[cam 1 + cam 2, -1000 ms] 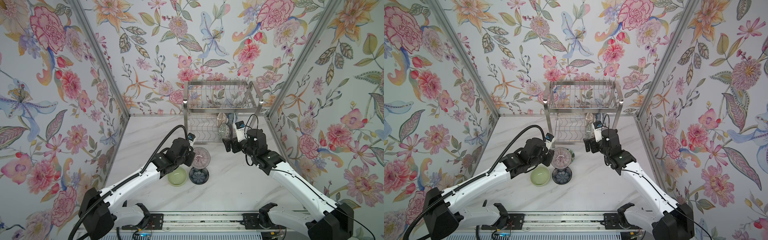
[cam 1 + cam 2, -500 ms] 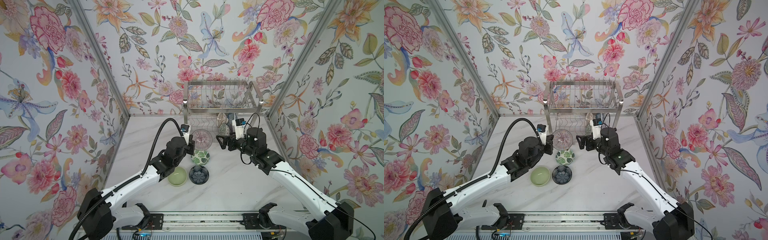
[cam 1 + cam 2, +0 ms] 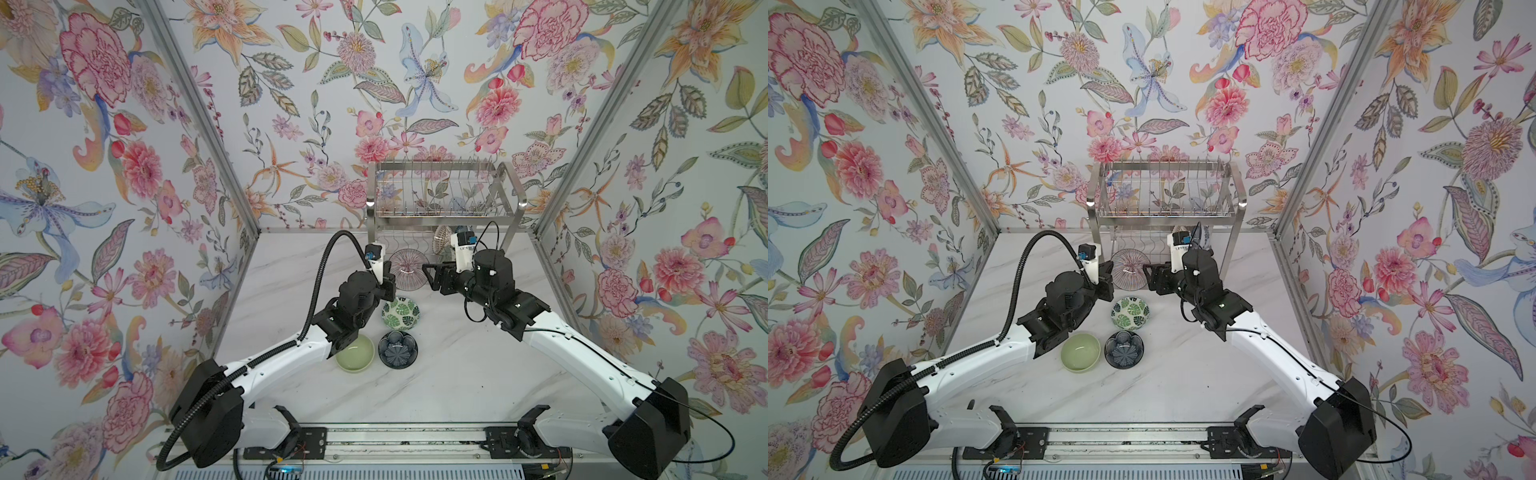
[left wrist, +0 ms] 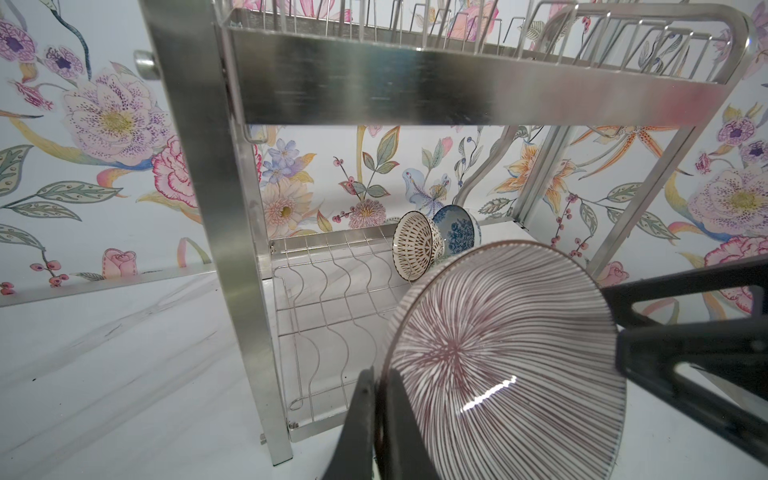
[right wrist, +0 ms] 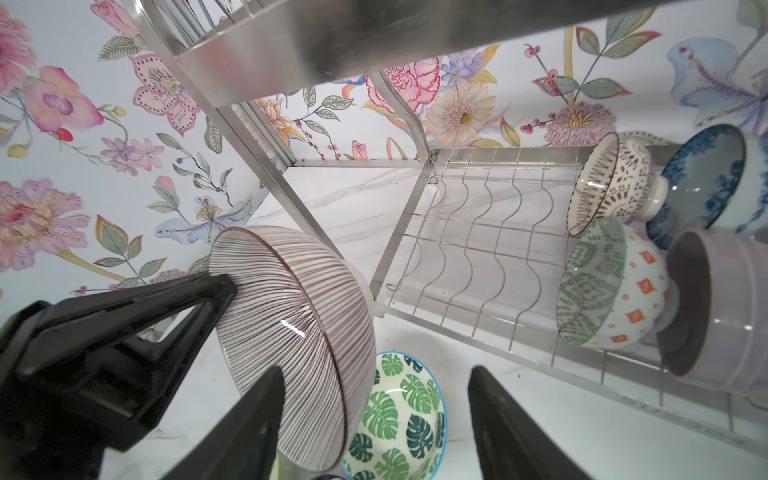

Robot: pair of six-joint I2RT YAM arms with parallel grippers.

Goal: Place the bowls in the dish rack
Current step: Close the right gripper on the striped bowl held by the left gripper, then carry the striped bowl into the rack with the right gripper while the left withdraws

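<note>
Left gripper (image 4: 376,415) pinched rim of striped bowl (image 3: 409,269), holding it on edge above table (image 3: 457,374), just before lower shelf of rack (image 3: 440,214). Right gripper (image 3: 429,275) spread, fingers (image 5: 249,424) straddling opposite rim; contact unclear. Lattice bowl (image 5: 611,187), blue bowl (image 5: 702,178), grey-green bowl (image 5: 594,286) and lilac bowl (image 5: 723,307) stood on edge toward shelf's right end. Leaf bowl (image 3: 401,311), pale green bowl (image 3: 355,354) and navy bowl (image 3: 397,350) sat upright on table.

In both top views the racked bowls (image 3: 442,241) were largely hidden behind the right arm (image 3: 490,274), and the pale green bowl (image 3: 357,357) partly under the left arm (image 3: 291,357). The purple-lined bowl (image 4: 498,365) and the lilac bowl (image 5: 723,307) were cut off by the edges of the wrist views.
</note>
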